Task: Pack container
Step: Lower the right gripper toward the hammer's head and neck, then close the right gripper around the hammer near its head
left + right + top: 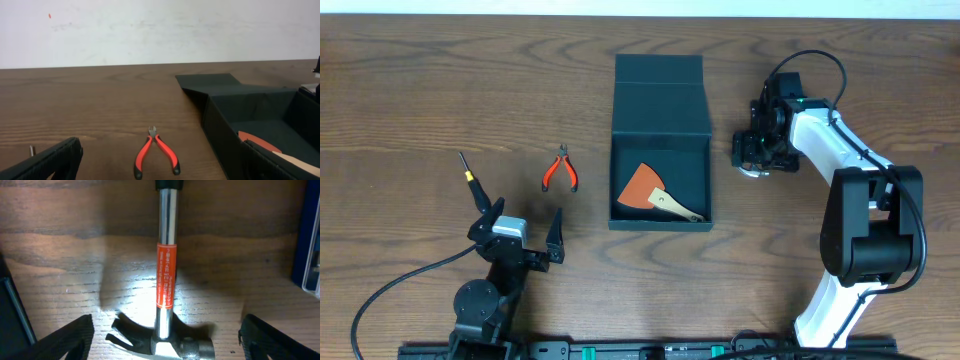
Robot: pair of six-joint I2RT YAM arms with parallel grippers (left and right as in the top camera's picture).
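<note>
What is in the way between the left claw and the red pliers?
Nothing that I can see. The pliers lie on bare table just ahead of the open left claw. The container sits off to the right, out of the path.

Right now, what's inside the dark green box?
An orange fan-shaped tool with a pale handle lies on the floor of the open container, toward the wall opposite the lid. The rest of the floor looks bare; anything beneath the tool is covered.
</note>
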